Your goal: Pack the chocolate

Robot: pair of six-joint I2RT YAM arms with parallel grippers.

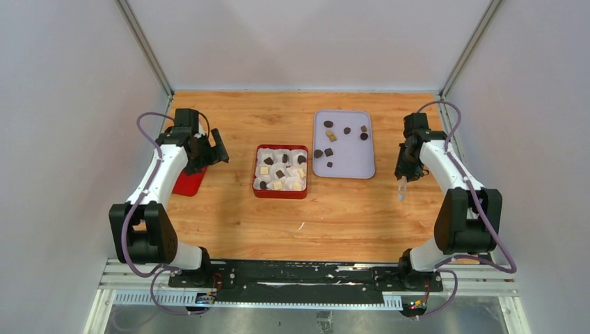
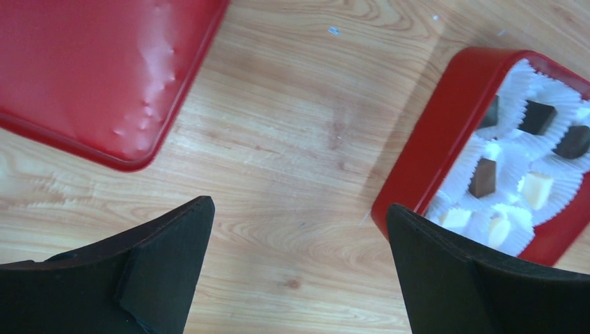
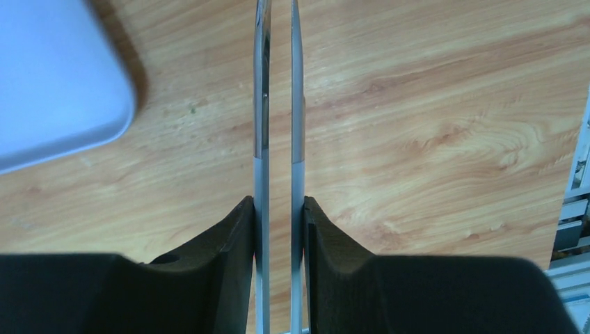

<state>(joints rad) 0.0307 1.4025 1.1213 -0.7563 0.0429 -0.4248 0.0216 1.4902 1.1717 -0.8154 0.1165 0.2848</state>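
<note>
Step in hand, as we judge it: after the picks, with the packing part done. The right pincer (image 1: 402, 177) is clamped on a pair of tweezers (image 3: 259, 104). Its blades run nearly parallel with only a thin gap, and we see nothing between them. It hangs over bare bench (image 1: 229, 216), just right of the lavender tray (image 1: 351, 163). The left pincer (image 2: 299, 207) is spread wide and holds nothing, over wood between the red lid (image 2: 83, 62) and the red box (image 2: 431, 139). The chocolate (image 1: 329, 165) sits in two places. On the tray we count about nine loose pieces: seven dark and what looks like two tan ones touching. In the box we count about nine more seated in white paper cups (image 2: 549, 90): four dark, one mid brown and four cream. The top view shows a piece in every cup. Other counts: one box, one lid, one tray, one pair of tweezers. Next move, in our judgement: let the tweezers go and take hold of the red lid with the left pincer to close the box. The small pieces may slip or be marked if squeezed hard.
</note>
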